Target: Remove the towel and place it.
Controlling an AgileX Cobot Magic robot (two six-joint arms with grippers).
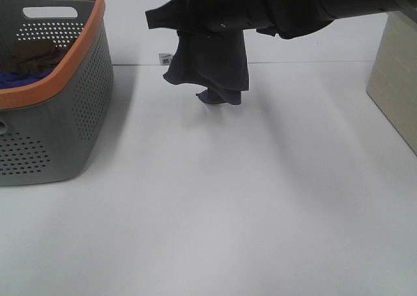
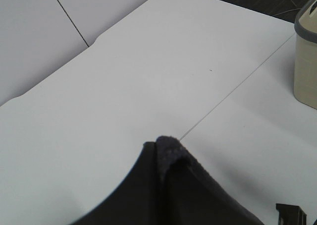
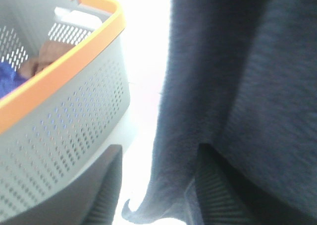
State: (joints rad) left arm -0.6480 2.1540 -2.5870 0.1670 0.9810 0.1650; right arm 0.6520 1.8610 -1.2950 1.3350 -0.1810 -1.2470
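Note:
The dark navy-charcoal towel (image 1: 218,61) hangs in folds from the arms at the top middle of the exterior view, its lower end just above or touching the white table. In the left wrist view the towel (image 2: 171,185) is bunched up at the tip of my left gripper and hides the fingers. My right gripper (image 3: 163,185) is beside the basket. Its fingers (image 3: 106,185) stand apart, and the towel (image 3: 237,86) hangs between them and drapes over one of them.
A grey perforated basket with an orange rim (image 1: 98,42) stands at the left and holds a brown cloth (image 1: 32,55) and a bright blue cloth (image 1: 16,79). A beige box (image 1: 394,87) stands at the right edge. A small white label (image 1: 165,59) lies near the towel.

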